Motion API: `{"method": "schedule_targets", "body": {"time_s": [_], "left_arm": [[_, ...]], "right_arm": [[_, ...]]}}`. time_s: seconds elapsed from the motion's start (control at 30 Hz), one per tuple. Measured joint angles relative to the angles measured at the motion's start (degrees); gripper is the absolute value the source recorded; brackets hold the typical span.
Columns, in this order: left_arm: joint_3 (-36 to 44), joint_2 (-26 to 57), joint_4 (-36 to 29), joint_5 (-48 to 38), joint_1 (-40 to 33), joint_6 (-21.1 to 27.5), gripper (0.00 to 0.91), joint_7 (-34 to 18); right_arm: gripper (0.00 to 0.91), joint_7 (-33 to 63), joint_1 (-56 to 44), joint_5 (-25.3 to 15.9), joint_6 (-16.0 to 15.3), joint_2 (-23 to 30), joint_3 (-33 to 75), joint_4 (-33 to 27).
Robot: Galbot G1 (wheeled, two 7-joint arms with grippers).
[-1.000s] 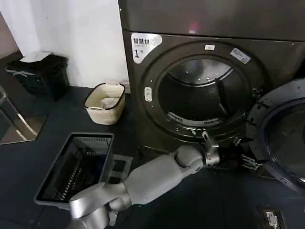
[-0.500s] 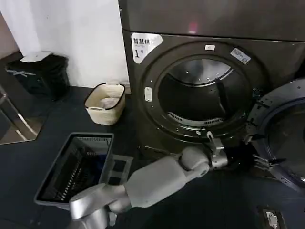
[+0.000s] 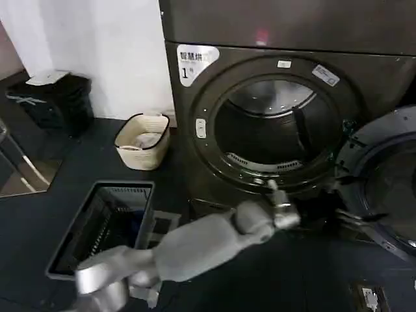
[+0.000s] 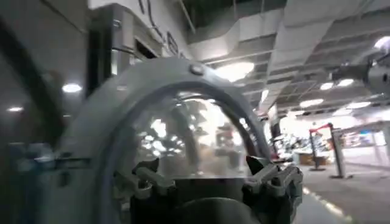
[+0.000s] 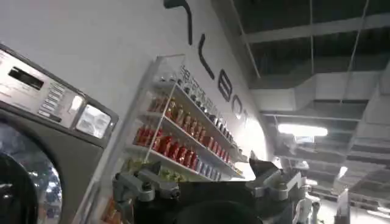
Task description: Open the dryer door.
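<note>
Left wrist view shows you the left gripper [image 4: 210, 179] with its jaws spread wide and nothing between them, one dark finger [image 4: 137, 182] on each side of the gap. Just beyond them stands the dryer door [image 4: 183, 128], its wide pale rim arching over the bulging glass, which mirrors ceiling lights and a shop floor.

From the head view, your left arm [image 3: 195, 240] reaches across the dark floor [image 3: 39, 214] toward the foot of the dryer [image 3: 195, 156]. Its wrist lies below the lower rim of the round drum opening [image 3: 273, 130], and you cannot make out the jaws there. The door [image 3: 383, 182] is swung out on the machine's right side, well clear of the opening, with the drum interior fully exposed. A white label marked "1" [image 3: 195, 63] sits at the dryer's upper left corner.

Right wrist view shows the right gripper [image 5: 207, 182] with its jaws also apart and empty, pointed up at a wall with shelves of bottles [image 5: 177, 134].

A cream basket [image 3: 143, 140] stands on the floor beside the dryer's left side, and a grey crate [image 3: 104, 224] lies nearer you.
</note>
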Motion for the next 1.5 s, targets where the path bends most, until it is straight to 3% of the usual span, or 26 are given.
{"method": "schedule_targets", "body": {"time_s": [0.4, 0.77, 1.17, 1.5], "left_arm": [[-0.1, 12.7, -5.6, -0.3, 1.3, -0.7, 0.907, -0.1], [-1.9, 29.3, -15.8, 1.7, 3.4, -0.8, 0.907, -0.8], [-7.1, 49.9, -24.3, 11.1, 8.4, 9.1, 0.907, -1.0], [-17.6, 63.7, -28.3, 19.5, 21.0, 18.2, 0.907, 1.4]], "right_arm": [[0.907, 0.3, 0.9, -0.5, -0.5, -0.5, -0.6, 0.6], [0.907, 1.3, 2.0, -3.3, -2.4, -0.6, -0.4, 4.2], [0.907, 2.6, 3.3, -5.4, -2.8, 0.0, 0.6, 5.1], [0.907, 2.8, 4.8, -5.5, -2.7, 0.1, -0.1, 6.0]]}}
